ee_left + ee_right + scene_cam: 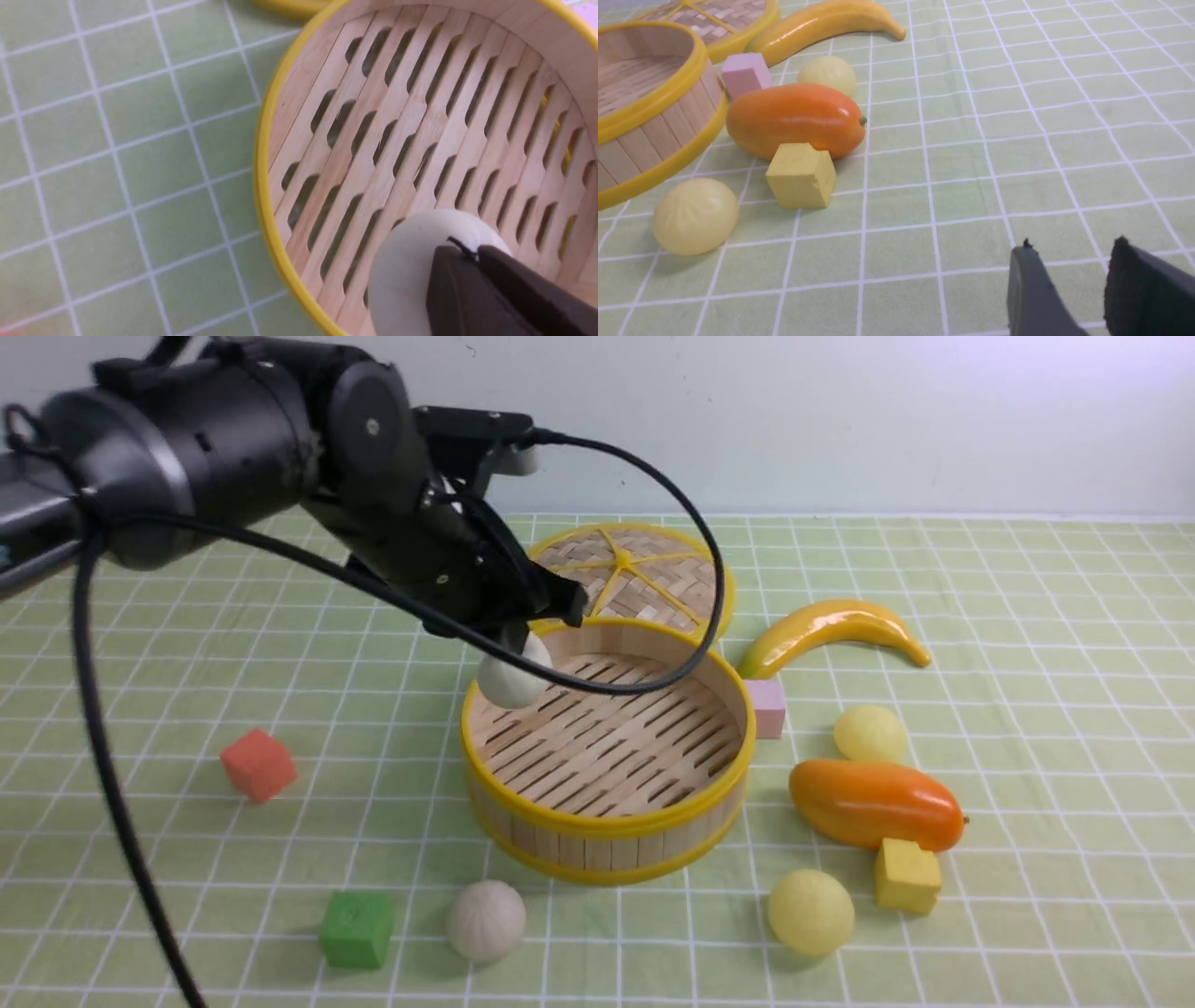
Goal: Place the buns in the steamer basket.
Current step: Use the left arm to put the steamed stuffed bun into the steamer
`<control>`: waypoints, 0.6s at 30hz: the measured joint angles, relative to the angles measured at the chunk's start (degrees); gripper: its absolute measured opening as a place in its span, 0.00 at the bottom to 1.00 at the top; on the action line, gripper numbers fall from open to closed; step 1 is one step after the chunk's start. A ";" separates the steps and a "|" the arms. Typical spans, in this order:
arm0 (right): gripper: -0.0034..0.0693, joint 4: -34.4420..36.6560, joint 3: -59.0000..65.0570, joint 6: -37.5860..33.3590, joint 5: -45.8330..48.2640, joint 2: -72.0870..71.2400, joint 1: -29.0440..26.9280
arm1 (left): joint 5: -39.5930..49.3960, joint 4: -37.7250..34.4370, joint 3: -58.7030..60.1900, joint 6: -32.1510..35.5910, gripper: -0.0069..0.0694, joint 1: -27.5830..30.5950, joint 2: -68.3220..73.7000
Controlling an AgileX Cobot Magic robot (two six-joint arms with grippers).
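Pale green cloth with white grid lines covers the bench point(1046, 756), a plain white wall behind it. The basket point(607, 823) stands in the middle, its woven lid point(644, 581) just behind. Over its left side is the left claw point(454, 254), its fingers closed together against a white bun point(512, 679); whether that bun is pinched or merely touched, I cannot tell. The right claw point(1066, 247) stands open with nothing between its fingers. Three buns lie outside: an off-white one point(486, 921) in front of the basket, a yellow one point(810, 912) to the right in front, another point(869, 735) behind the mango point(876, 805). If the tips only press on the white bun's curve, it could squirt out and roll, perhaps over the rim. Swinging away low might let the dangling cable snag that rim. Later, reaching the far yellow bun carelessly could shove the mango into it.
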 joint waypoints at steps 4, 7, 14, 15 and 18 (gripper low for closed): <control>0.38 0.00 0.00 0.00 0.00 0.00 0.00 | 0.00 1.72 -5.59 0.00 0.09 0.05 9.89; 0.38 0.00 0.00 0.00 0.00 0.00 0.00 | 0.75 2.53 -8.64 0.00 0.14 0.05 13.95; 0.38 0.00 0.00 0.00 0.00 0.00 0.00 | 4.54 3.05 -13.62 0.00 0.52 0.05 15.79; 0.38 0.00 0.00 0.00 0.00 0.00 0.00 | 5.58 3.05 -14.38 0.00 0.58 0.05 15.33; 0.38 0.00 0.00 0.00 0.00 0.00 0.00 | 9.64 3.09 -16.32 0.00 0.70 -0.19 13.16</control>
